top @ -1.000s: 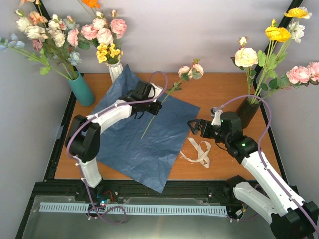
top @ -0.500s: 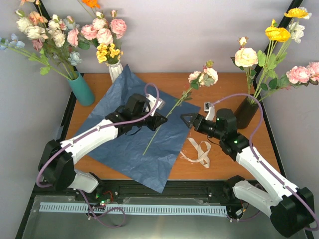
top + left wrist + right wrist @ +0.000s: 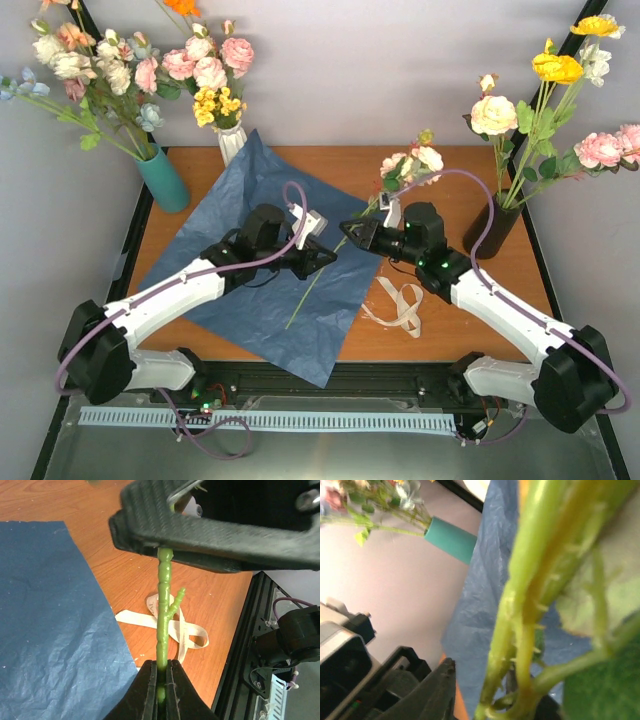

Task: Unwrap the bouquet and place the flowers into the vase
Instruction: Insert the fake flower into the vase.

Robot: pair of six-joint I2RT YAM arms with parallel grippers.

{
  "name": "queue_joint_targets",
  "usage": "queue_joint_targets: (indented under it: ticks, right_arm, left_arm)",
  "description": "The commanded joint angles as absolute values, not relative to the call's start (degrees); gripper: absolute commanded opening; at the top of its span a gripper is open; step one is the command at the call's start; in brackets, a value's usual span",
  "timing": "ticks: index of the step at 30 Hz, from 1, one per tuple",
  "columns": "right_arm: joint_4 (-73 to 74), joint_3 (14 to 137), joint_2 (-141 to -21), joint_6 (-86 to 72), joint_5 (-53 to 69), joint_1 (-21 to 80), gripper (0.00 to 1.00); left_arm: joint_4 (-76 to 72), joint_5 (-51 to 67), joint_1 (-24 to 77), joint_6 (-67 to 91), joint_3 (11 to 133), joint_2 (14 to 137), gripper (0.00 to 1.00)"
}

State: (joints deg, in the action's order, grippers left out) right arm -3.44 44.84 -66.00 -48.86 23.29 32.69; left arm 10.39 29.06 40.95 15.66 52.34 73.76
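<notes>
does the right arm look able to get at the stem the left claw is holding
Likely yes: the right claw sits at the stem, on the bloom side of the left claw, with nothing between them. Whether it is shut on it is unclear.

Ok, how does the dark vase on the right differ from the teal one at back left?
The dark vase is near-black and stands by the table's right edge; the teal vase is a cylinder at the back left corner. The dark vase holds yellow, cream and pink blooms; the teal vase holds a paler bunch with blue blooms. Both hold flowers.
</notes>
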Motion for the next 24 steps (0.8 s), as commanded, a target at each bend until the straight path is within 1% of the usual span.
queue_joint_targets:
  ticks: [1,2,3,6,9,11,12,15,17,19,24]
  right_arm:
    - [-6.01,47.34,-67.46,-48.58,22.72,33.96,0.16]
    - [-5.86,47.49,-67.50,-48.47,22.68,34.07,0.06]
    - [-5.74,47.61,-67.38,-48.30,22.60,34.17,0.03]
    - [-4.33,48.04,-66.23,-46.87,22.31,34.25,0.03]
    - [1.66,50.87,-64.63,-42.24,20.08,34.19,0.03]
    - [8.12,54.57,-63.33,-37.56,16.70,34.18,0.03]
    - [11.29,56.47,-62.69,-34.96,14.52,34.19,0.03]
    - [20.61,62.19,-60.76,-27.36,7.02,34.07,0.03]
    - [25.84,66.25,-59.72,-22.67,1.51,33.89,0.03]
    - [31.32,70.38,-59.07,-18.41,-4.62,33.52,0.03]
    - [38.15,79.23,-57.84,-9.44,-17.56,29.36,0.03]
  left_arm:
    - [6.10,31.13,41.66,16.59,51.14,70.50,0.01]
    - [6.14,30.81,41.69,16.53,50.81,70.23,0.04]
    - [6.26,30.38,41.73,16.57,50.54,69.96,0.08]
    - [6.56,28.26,41.70,16.89,49.71,69.13,0.24]
    - [6.66,26.57,41.71,17.39,48.53,67.68,0.50]
    - [6.78,25.11,41.69,17.76,47.71,66.54,0.65]
    - [7.08,24.23,41.69,17.87,47.43,65.98,0.77]
    - [8.71,21.22,41.66,18.15,47.11,64.20,0.97]
    - [11.88,18.77,41.69,18.69,46.94,62.78,1.00]
    - [13.97,16.15,41.69,19.48,46.65,60.80,0.99]
    - [20.28,9.48,41.71,21.79,45.91,55.54,1.00]
